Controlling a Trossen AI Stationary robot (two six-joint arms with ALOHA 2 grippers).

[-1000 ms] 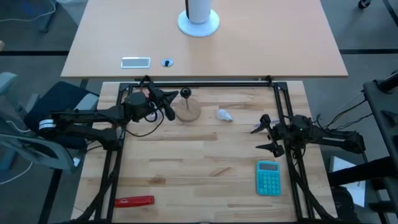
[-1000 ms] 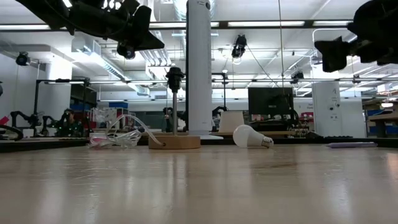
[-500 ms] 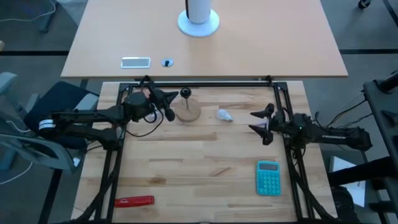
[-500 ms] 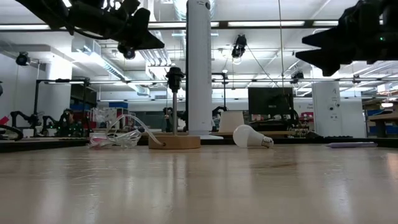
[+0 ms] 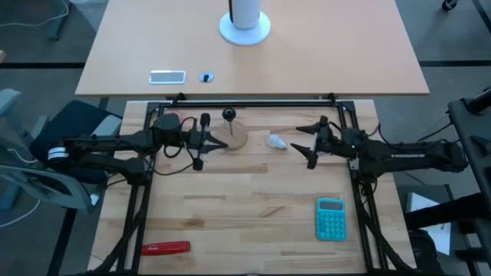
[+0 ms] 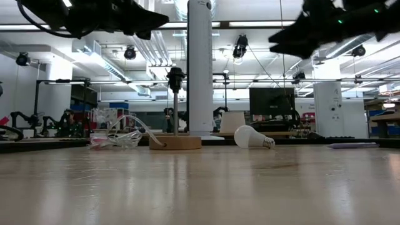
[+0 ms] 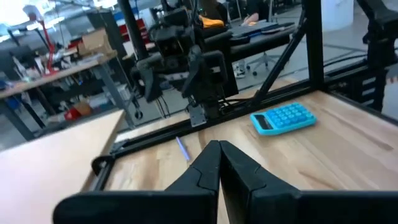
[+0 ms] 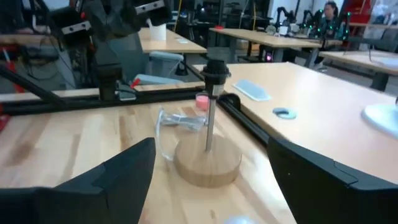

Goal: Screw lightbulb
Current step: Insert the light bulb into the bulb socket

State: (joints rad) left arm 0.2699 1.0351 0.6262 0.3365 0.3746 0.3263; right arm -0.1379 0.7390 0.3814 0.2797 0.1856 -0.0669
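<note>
The small white lightbulb [image 5: 276, 142] lies on its side on the table, also in the low view [image 6: 253, 137]. To its left stands the round wooden disc stand [image 5: 235, 138] with an upright black socket [image 6: 175, 77]. My right gripper [image 5: 305, 146] hovers open just right of the bulb, above the table; its wrist view [image 8: 211, 148] looks past the fingers at the stand [image 8: 208, 163]. My left gripper [image 5: 222, 144] is shut and empty, above the table just left of the stand; its fingers meet in its wrist view [image 7: 219, 149].
A clear crumpled wrapper [image 6: 115, 140] lies left of the stand. A blue calculator [image 5: 331, 218] lies near right and a red tool [image 5: 165, 248] near left. A black frame [image 5: 253, 100] borders the work table. A white pillar base [image 5: 245, 27] stands on the far table.
My right gripper has gone toward the table's far edge and left, toward the lightbulb, staying above the table. My left gripper has turned about and swung toward the stand. The bulb and the stand have not moved.
</note>
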